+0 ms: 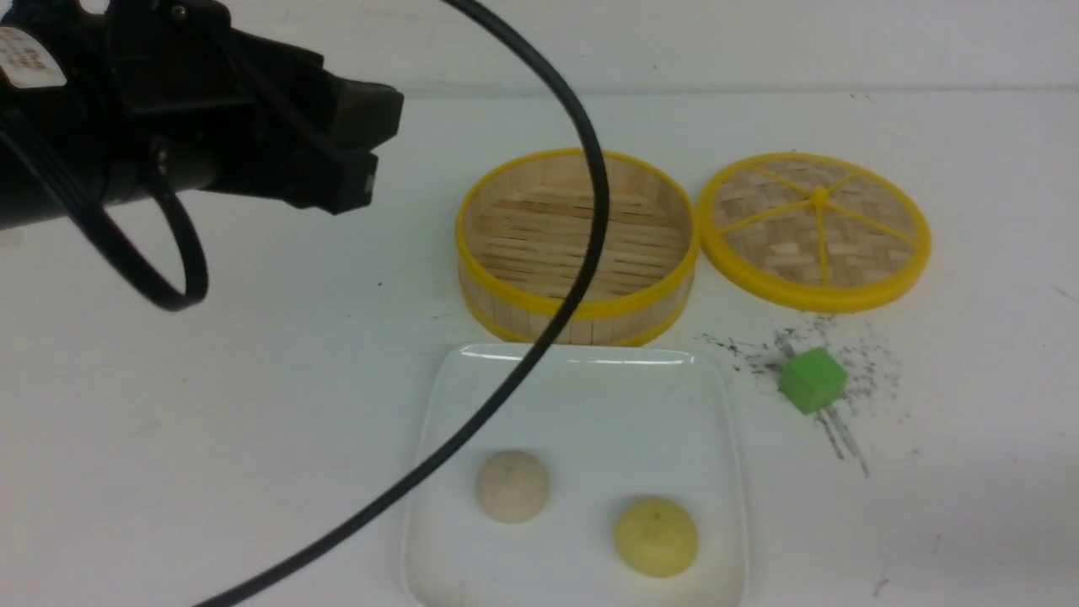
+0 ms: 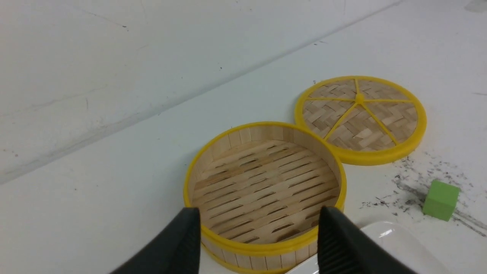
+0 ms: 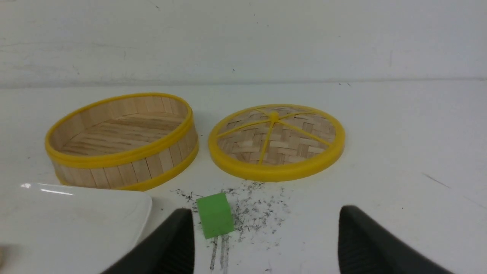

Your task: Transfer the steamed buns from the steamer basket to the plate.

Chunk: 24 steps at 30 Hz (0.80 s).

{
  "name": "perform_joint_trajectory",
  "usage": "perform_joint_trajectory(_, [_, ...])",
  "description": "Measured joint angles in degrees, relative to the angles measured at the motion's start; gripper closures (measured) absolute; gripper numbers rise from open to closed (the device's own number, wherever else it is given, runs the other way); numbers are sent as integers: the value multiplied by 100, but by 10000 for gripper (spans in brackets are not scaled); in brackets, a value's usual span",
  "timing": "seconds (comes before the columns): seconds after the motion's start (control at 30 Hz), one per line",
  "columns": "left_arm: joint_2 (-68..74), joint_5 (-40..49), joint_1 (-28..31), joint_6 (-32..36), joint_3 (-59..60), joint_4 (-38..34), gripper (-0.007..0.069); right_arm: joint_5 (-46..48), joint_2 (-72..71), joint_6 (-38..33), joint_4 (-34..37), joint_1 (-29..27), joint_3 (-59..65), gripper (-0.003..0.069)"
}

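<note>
Resting on the plate (image 1: 590,388) in the lower centre of the front view, the cream bun (image 1: 512,486) lies toward the plate's left and the pale yellow bun (image 1: 656,536) toward its lower right, the two apart from each other. The steamer basket (image 1: 497,282) stands just behind the plate, mid-frame, its slatted floor exposed. A woven lid (image 1: 814,229) with yellow spokes lies flat just right of the basket. A green cube (image 1: 812,380) sits among dark scuff marks right of the plate. The left arm (image 1: 169,101) fills the upper left of the frame, raised above the worktop (image 1: 253,421); a black cable (image 1: 590,169) loops across basket and plate. The left gripper (image 2: 258,220) has its fingers spread, framing the basket's near rim in its wrist view. The right gripper (image 3: 266,217) is likewise spread wide and grips no object, with the green cube just beside one finger.
</note>
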Motion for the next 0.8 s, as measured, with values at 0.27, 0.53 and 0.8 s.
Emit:
perform_joint_trajectory(0.27, [0, -75, 0, 0, 0, -26, 202, -1038, 0, 0, 1503, 0, 795, 165])
perform_joint_trajectory(0.53, [0, -75, 0, 0, 0, -86, 232, -1305, 0, 0, 792, 0, 840, 165])
perform_joint_trajectory(0.8, [0, -53, 0, 0, 0, -102, 234, -1171, -18, 0, 379, 0, 1023, 165])
